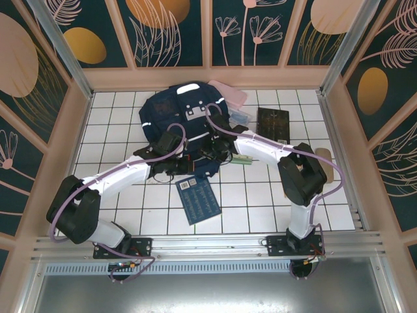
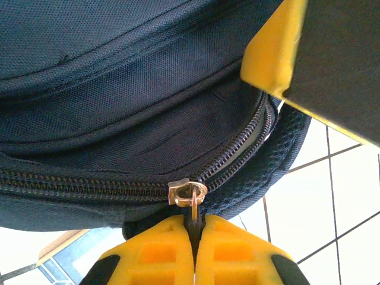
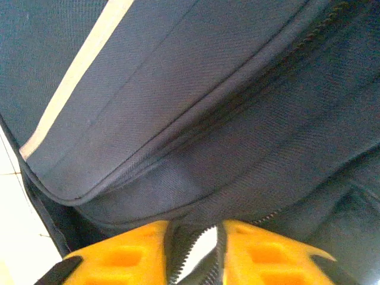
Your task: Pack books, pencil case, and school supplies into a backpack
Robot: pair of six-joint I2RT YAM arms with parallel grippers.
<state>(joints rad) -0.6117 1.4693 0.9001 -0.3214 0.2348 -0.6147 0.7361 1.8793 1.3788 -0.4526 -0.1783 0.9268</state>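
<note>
left fingers (image 2: 160, 252) pinch the zip pull (image 2: 190, 199) tight; right fingers (image 3: 127, 255) stand narrow, still closing at the backpack (image 1: 176, 111) zipper, near the left fingers. opening step: next, draw the pull along against taut fabric.

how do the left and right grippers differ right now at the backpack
The left gripper has its fingers pressed together on the zipper pull; the right gripper has a gap between its fingers, with zipper teeth running into it. The left gripper sits at the slider, where closed teeth meet open ones; the right gripper faces a parted stretch. Both have yellow fingers and are at the backpack zipper.
</note>
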